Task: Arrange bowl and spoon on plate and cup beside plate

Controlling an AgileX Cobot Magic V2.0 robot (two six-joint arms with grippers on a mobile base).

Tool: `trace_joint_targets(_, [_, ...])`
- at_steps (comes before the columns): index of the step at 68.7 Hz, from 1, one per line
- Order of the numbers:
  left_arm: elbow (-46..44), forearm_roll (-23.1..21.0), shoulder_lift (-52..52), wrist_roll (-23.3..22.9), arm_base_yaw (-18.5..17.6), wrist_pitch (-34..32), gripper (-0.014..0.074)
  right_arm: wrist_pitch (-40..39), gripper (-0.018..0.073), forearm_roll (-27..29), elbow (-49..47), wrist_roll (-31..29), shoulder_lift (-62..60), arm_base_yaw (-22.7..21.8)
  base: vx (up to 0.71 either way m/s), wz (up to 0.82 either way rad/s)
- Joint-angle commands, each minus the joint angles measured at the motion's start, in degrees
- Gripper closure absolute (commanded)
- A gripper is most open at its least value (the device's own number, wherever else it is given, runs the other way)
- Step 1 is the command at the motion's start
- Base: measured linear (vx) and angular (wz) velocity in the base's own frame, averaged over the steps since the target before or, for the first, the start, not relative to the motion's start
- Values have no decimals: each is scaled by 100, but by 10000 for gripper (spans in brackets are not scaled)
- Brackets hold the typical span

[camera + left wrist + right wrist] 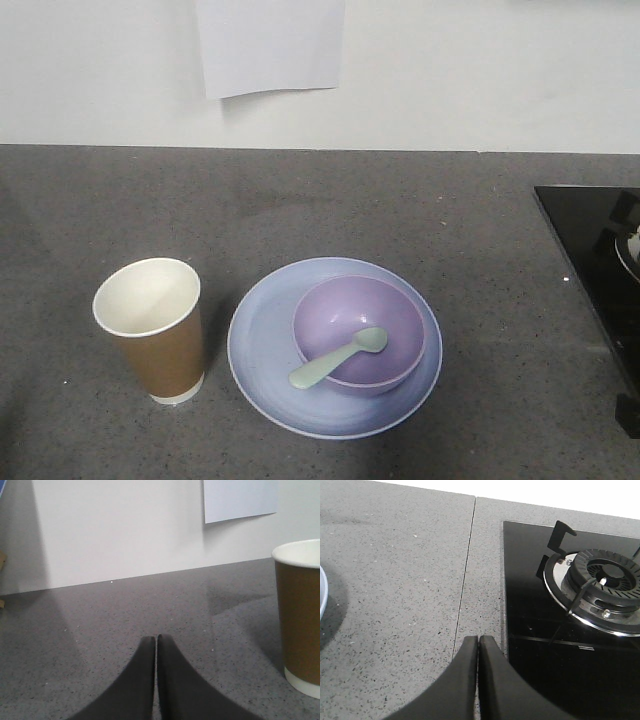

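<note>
The pale blue plate (262, 345) lies on the grey counter with the lavender bowl (345, 310) standing on it. The mint-white spoon (338, 358) rests across the bowl's near rim, scoop inside the bowl. The brown paper cup (152, 330) stands upright just left of the plate; it also shows at the right edge of the left wrist view as the cup (300, 615). My left gripper (156, 639) is shut and holds nothing, left of the cup. My right gripper (478, 639) is shut and holds nothing, with the plate's rim (322, 592) at far left. Neither arm shows in the front view.
A black glass hob (595, 250) with a gas burner (600, 580) occupies the counter's right side, beside my right gripper. A white wall with a taped sheet of paper (270, 45) bounds the back. A counter seam (465, 570) runs ahead of the right gripper.
</note>
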Motion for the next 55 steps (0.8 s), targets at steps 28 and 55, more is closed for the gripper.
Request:
trace_joint_targets(28, [176, 981, 13, -1632, -2, -407, 603, -185, 564, -243, -151, -14, 25, -13, 0, 0])
trace_joint_targets(55, [176, 981, 13, -1632, -2, -407, 603, -173, 564, -243, -151, -14, 25, -13, 0, 0])
